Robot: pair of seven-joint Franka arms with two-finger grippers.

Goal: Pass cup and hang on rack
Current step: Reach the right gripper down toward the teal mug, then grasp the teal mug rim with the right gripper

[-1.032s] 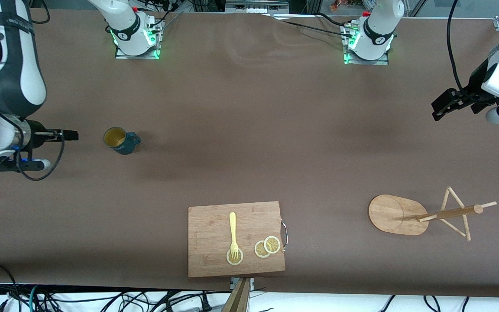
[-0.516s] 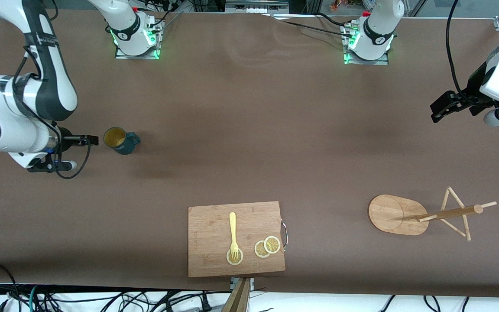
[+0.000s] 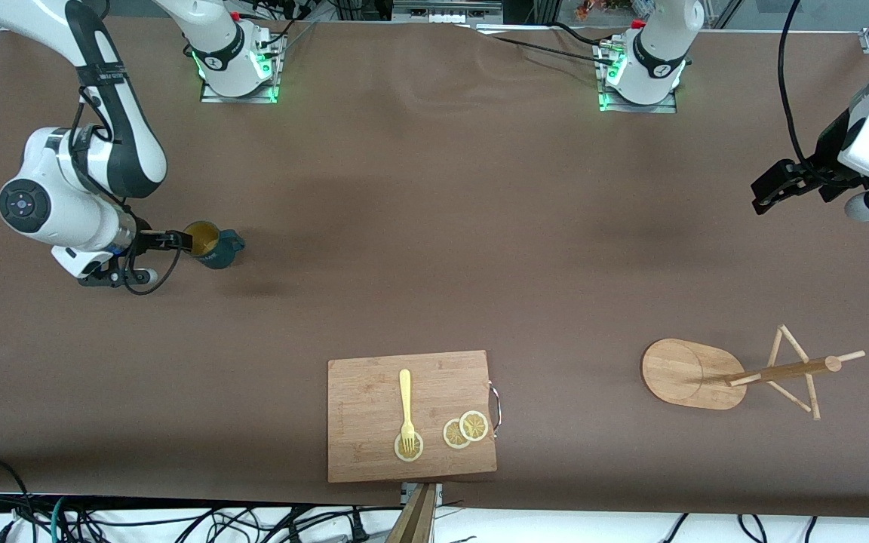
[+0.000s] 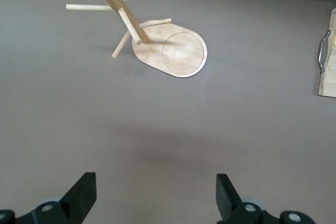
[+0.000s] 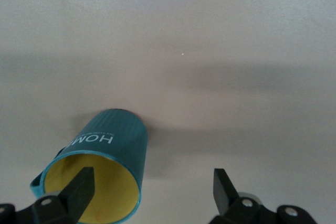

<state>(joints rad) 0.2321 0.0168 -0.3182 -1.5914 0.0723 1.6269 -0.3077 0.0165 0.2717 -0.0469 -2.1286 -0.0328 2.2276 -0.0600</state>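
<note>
The cup [image 3: 210,244], dark teal with a yellowish inside, stands upright on the table toward the right arm's end. My right gripper [image 3: 178,241] is at its rim, open. In the right wrist view the cup [image 5: 107,142] lies low in the picture. One finger [image 5: 81,184] is over its mouth and the other finger [image 5: 223,184] is outside, with the cup's wall between them; the gripper [image 5: 152,184] holds nothing. The rack [image 3: 680,373] stands nearer the front camera toward the left arm's end and shows in the left wrist view [image 4: 178,53]. My left gripper [image 3: 770,185] waits open [image 4: 156,187] and empty above the table.
A rectangular wooden cutting board [image 3: 359,452] lies near the table's front edge at the middle, with a yellow fork [image 3: 405,400] and lemon slices [image 3: 465,430] on it. Its metal handle end shows in the left wrist view [image 4: 323,59].
My right arm has swung in toward the cup, and its gripper has gone from clear of the cup to its rim. The left arm has barely shifted.
</note>
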